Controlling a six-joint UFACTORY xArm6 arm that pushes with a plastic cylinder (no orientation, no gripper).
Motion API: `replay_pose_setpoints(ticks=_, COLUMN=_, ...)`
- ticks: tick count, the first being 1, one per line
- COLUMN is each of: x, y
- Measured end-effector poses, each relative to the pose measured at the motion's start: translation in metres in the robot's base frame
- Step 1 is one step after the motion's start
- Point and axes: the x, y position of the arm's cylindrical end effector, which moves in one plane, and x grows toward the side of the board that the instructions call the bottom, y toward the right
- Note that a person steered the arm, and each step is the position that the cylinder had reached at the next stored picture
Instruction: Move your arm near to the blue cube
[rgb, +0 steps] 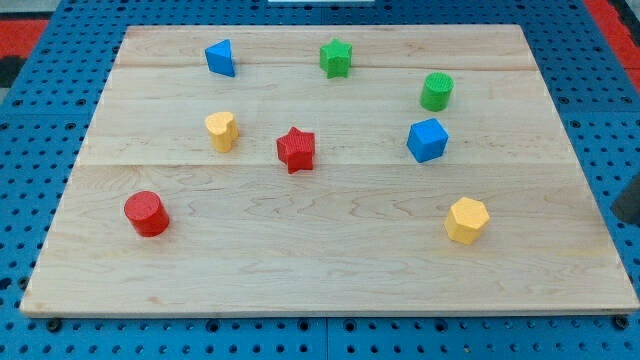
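The blue cube (427, 139) sits on the wooden board (320, 270), right of centre. A dark shape at the view's right edge looks like my rod. Its lower end, my tip (621, 219), is just off the board's right side, far to the right of the blue cube and a little below it. The yellow hexagon (466, 220) lies between them, lower down. Most of the rod is cut off by the frame.
A green cylinder (436, 91) stands just above the blue cube. A green star (337, 57) and a blue triangle (220, 58) are near the top. A yellow block (221, 131), red star (296, 150) and red cylinder (147, 213) lie to the left.
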Motion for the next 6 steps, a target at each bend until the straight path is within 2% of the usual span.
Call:
replay_pose_setpoints(ticks=2, x=0.007, y=-0.076)
replay_pose_setpoints(ticks=3, x=-0.034, y=-0.115)
replay_pose_setpoints(ticks=4, x=-0.047, y=-0.146)
replay_pose_setpoints(ticks=6, x=-0.063, y=-0.268)
